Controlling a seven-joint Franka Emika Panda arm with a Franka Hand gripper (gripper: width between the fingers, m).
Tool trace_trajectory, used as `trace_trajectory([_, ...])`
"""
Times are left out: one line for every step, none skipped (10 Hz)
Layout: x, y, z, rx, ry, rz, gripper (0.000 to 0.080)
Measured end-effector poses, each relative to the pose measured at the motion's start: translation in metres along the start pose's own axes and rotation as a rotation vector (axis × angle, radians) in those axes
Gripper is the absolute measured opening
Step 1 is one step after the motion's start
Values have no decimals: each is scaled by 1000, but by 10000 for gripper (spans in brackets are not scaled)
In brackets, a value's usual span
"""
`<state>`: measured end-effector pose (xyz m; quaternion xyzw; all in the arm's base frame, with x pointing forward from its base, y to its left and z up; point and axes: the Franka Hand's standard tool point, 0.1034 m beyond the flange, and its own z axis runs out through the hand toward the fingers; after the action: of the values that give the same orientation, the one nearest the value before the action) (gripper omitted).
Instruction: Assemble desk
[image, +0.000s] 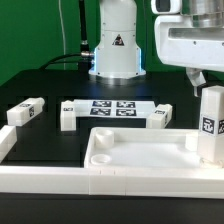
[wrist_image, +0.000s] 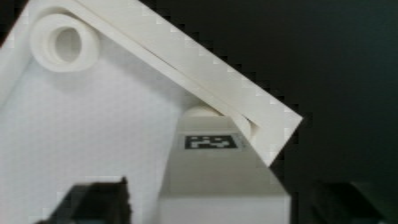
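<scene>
The white tray-like tabletop (image: 135, 150) lies at the front of the exterior view. Its corner with a round hole (wrist_image: 68, 45) fills the wrist view. One white tagged leg (image: 210, 122) stands upright at the tabletop's corner on the exterior view's right. My gripper (image: 203, 80) hangs just over its top, open. In the wrist view the leg (wrist_image: 222, 185) runs between the dark fingers (wrist_image: 93, 205), with small gaps on both sides. Three more legs lie on the table behind: one far left (image: 25, 112), one (image: 68, 115) and one (image: 160, 118) at the marker board's ends.
The marker board (image: 112, 107) lies flat in front of the robot base (image: 115, 50). A long white border rail (image: 40, 178) runs along the front and up the exterior view's left side.
</scene>
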<state>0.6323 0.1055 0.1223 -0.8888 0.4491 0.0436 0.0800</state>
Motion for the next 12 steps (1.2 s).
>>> trace_trajectory([-2, -1, 0, -7, 1, -53, 618])
trace_trajectory([-4, -3, -1, -41, 9, -119, 640])
trace_trajectory([-3, -7, -1, -36, 12, -240, 640])
trace_trajectory([-2, -7, -1, -37, 11, -291, 648])
trace_trajectory([-2, -7, -1, -37, 9, -373, 648])
trace_trajectory([-2, -6, -1, -38, 8, -426, 649])
trace_trajectory([-2, -6, -1, -38, 6, -517, 649])
trace_trajectory([-2, -6, -1, -46, 10, -603, 649])
trace_trajectory([-1, -5, 0, -94, 39, -748, 649])
trace_trajectory([-1, -5, 0, -104, 43, -857, 649])
trace_trajectory([1, -5, 0, -108, 42, -944, 649])
trace_trajectory([3, -5, 0, -116, 45, -1058, 649])
